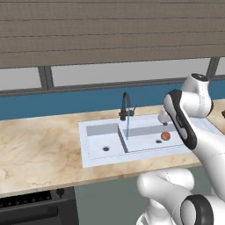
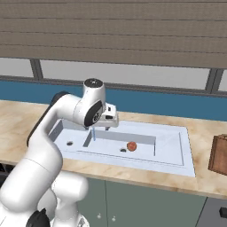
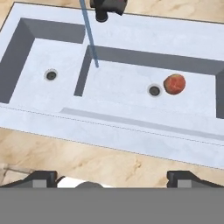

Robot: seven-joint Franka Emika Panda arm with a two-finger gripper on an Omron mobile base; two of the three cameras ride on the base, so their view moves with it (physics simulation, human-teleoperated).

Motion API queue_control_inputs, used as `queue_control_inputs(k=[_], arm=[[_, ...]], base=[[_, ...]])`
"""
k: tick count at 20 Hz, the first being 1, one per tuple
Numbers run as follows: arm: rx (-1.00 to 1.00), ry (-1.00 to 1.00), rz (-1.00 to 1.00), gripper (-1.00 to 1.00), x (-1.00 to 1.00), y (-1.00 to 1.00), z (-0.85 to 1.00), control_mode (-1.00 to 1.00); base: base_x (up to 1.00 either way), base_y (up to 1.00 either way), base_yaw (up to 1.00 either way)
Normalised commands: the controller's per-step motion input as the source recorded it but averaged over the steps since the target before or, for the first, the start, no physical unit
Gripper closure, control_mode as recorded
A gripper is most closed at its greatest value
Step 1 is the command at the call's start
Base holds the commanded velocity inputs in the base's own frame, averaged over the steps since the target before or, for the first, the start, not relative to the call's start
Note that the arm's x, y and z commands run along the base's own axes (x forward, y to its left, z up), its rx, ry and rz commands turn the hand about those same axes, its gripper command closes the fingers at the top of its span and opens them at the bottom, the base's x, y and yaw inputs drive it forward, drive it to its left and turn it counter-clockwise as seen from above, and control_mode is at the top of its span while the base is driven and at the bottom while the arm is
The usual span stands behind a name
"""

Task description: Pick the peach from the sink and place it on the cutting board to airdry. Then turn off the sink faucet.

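The peach (image 3: pixel 174 84) (image 1: pixel 165 136) (image 2: pixel 131 146), small and orange-red, lies in the right basin of the white double sink (image 3: pixel 131 135) (image 1: pixel 88 160) (image 2: pixel 186 150), just right of the dark drain (image 3: pixel 154 90). The black gooseneck faucet (image 1: pixel 126 105) (image 3: pixel 107 6) stands at the back rim. A blue water stream (image 3: pixel 89 39) (image 1: pixel 128 127) runs from it into the right basin beside the divider. My gripper (image 3: pixel 113 177) is open and empty, hovering above the sink's front edge, well apart from the peach. A brown cutting board (image 2: pixel 218 155) sits on the counter right of the sink.
Light marble counter (image 1: pixel 39 145) stretches left of the sink. A dark stove front (image 1: pixel 35 206) sits below it at lower left. Behind the sink are a blue backsplash (image 1: pixel 88 103) and a window with blinds. The left basin holds only its drain (image 3: pixel 51 75).
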Motion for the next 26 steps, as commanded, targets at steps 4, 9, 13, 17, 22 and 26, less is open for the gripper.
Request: queue_control_inputs(k=[4,9,13,17,22,26], arm=[[0.00,0.00,-0.06,-1.00,0.06,-0.19,-0.11,-1.00],[0.00,0.00,-0.05,-1.00,0.10,-0.13,-0.14,-1.00],[0.00,0.00,-0.02,-1.00,0.10,-0.08,-0.19,-1.00],[-0.02,0.00,-0.01,-1.00,0.19,-0.02,-0.28,-1.00],[-0.04,-0.02,0.00,-1.00,0.17,-0.09,-0.29,-1.00],[-0.03,-0.03,0.00,-1.00,0.18,-0.13,-0.25,-1.00]], base=[[0.00,0.00,0.00],[0.00,0.00,0.00],[0.00,0.00,0.00],[0.00,0.00,0.00],[0.00,0.00,0.00],[0.00,0.00,0.00]])
